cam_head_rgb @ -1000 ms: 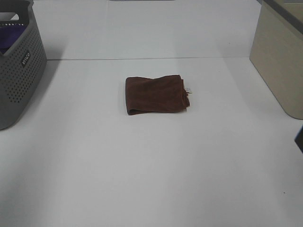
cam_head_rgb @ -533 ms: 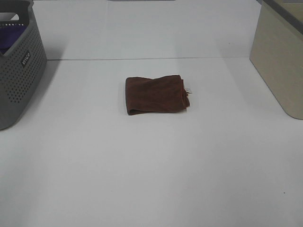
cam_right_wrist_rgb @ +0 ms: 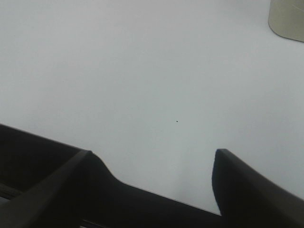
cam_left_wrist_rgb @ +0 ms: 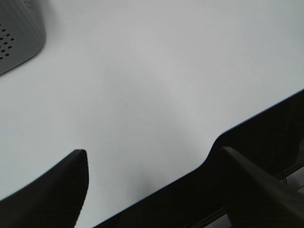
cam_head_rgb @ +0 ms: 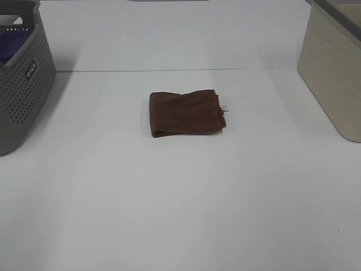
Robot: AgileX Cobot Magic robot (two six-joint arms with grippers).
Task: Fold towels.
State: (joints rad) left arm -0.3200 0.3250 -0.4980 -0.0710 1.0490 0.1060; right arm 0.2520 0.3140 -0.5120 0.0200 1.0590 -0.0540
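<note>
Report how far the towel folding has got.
Done, by the look of it: the brown towel lies folded into a compact rectangle in the middle of the white table, its white tag at the right edge. In hand: nothing; the left gripper and right gripper are open and empty, away from it. Left: possibly the purple cloth in the grey basket.

Basket (cam_head_rgb: 22,84), beige bin (cam_head_rgb: 333,73) cropped by frame edges.
</note>
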